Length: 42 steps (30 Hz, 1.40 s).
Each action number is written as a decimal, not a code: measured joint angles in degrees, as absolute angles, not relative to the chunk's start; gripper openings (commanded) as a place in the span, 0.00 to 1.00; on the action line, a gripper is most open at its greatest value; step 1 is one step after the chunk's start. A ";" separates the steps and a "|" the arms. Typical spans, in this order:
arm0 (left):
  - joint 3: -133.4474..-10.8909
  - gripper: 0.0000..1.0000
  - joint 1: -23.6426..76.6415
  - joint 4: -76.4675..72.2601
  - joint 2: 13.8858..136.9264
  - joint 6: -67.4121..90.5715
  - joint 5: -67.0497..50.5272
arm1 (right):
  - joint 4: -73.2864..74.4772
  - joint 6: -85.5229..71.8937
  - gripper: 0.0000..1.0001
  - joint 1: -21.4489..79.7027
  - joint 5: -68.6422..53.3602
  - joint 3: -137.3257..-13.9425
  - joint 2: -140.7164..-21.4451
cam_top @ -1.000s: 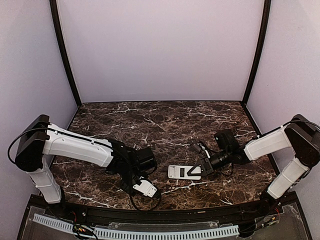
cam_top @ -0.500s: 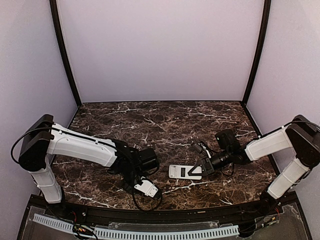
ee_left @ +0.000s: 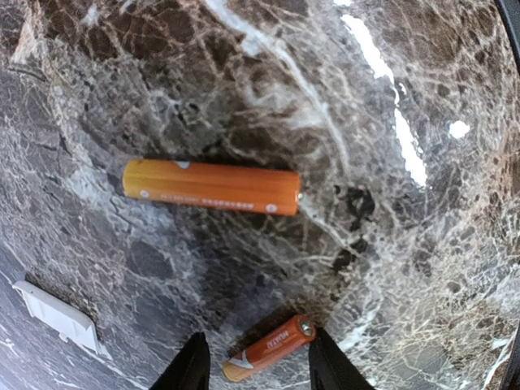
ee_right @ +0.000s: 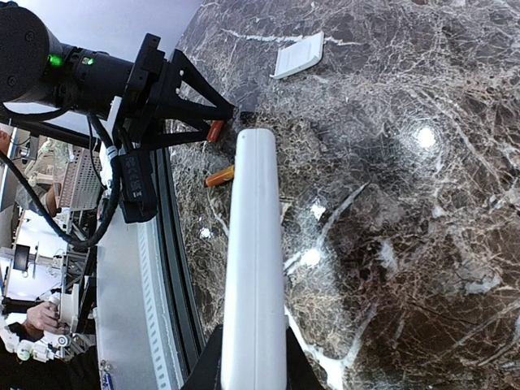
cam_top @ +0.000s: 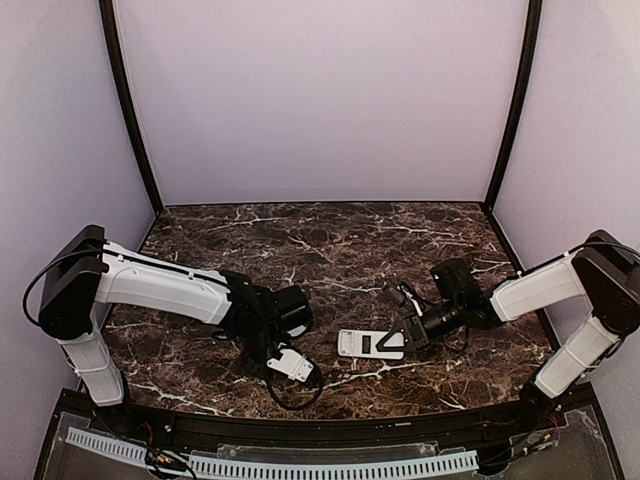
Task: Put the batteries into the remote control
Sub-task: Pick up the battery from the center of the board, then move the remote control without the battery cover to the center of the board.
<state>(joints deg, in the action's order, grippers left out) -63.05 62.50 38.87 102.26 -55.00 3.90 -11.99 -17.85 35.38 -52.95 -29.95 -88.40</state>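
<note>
While right hand [cam_top: 406, 337] clamps remote control [cam_top: 368, 344] above bench [cam_top: 330, 250], left hand [ee_left: 258, 343] straddles nearer battery [ee_left: 268, 348], long axis slanting finger to finger; gripped or loose, cannot tell; second battery [ee_left: 211, 187] just beyond, crosswise.

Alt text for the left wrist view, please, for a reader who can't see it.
An orange battery lies across the middle of a dark marble table. A second battery lies slanted between the open fingertips of the left gripper at the bottom edge. A small white plate sits at lower left.
</note>
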 measured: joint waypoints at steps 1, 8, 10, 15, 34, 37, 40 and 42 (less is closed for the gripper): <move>-62.94 0.38 62.35 38.81 102.19 -55.07 3.90 | -11.97 -17.85 0.00 35.35 -52.95 -29.95 -88.40; -62.81 0.20 61.43 38.89 102.19 -55.51 3.90 | -11.55 -17.82 0.00 35.11 -52.93 -29.95 -88.40; -62.87 0.17 61.30 39.07 102.32 -55.51 3.68 | -11.00 -17.78 0.00 35.09 -52.90 -29.95 -88.40; -63.86 0.07 61.28 40.01 103.07 -54.76 2.96 | -9.69 -17.65 0.03 35.03 -52.62 -29.95 -88.40; -67.92 0.00 57.47 35.68 97.49 -36.42 2.61 | -3.95 -17.80 0.78 33.21 -47.29 -30.79 -89.93; -65.93 0.00 57.25 29.78 92.68 -31.77 6.81 | -1.30 -16.62 0.91 33.19 -44.36 -31.77 -88.07; -63.66 0.00 57.12 24.18 87.64 -26.70 11.20 | 1.63 -15.25 0.93 33.15 -40.21 -32.38 -85.36; -63.31 0.00 57.10 21.12 85.45 -22.61 15.22 | 3.68 -14.15 0.93 33.15 -37.52 -33.01 -83.88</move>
<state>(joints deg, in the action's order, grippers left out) -63.31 57.10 21.12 85.45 -22.61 15.22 3.68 -14.15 33.15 -37.52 -33.01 -83.88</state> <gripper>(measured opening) 0.086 0.928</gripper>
